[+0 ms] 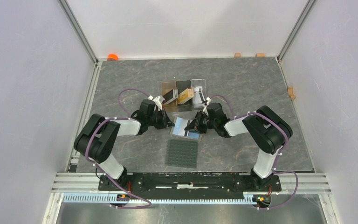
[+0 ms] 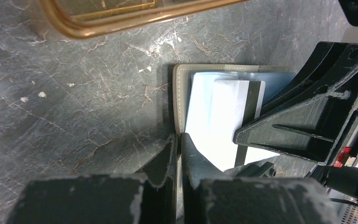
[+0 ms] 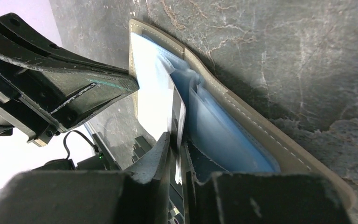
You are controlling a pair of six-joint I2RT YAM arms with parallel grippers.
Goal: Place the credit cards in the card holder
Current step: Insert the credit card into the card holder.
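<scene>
While the left pincer [image 2: 178, 140] is clenched, its two fingers nearly meeting, it grips the near olive edge of the card holder [image 2: 182, 93], which lies open and flat on the grey marbled worktop [image 2: 74, 116]. The right pincer [image 3: 177, 144] reaches in from the opposite side. Its jaws stand a narrow slit apart on either side of a white-silver card [image 3: 179, 116] that lies slanted at the bluish clear pockets. Whether the jaws press that card or merely flank it cannot be told.

From the left wrist, the right pincer's black finger frame lies across the holder's far half and hides part of the card. From the right wrist, the left pincer crowds the holder's upper corner.

Seen from above, the holder [image 1: 186, 127] lies mid-worktop between both pincers. Just behind it stands a clear stand [image 1: 199, 86] holding a gold-orange card [image 1: 184, 97] and a black card [image 1: 169, 97]. Its copper-toned rim sits just beyond the holder in the left wrist view. A dark studded mat [image 1: 183, 153] lies in front of the holder, apart from it. Small wooden blocks [image 1: 237, 54] and an orange object [image 1: 112, 57] sit at the worktop's far edges.
</scene>
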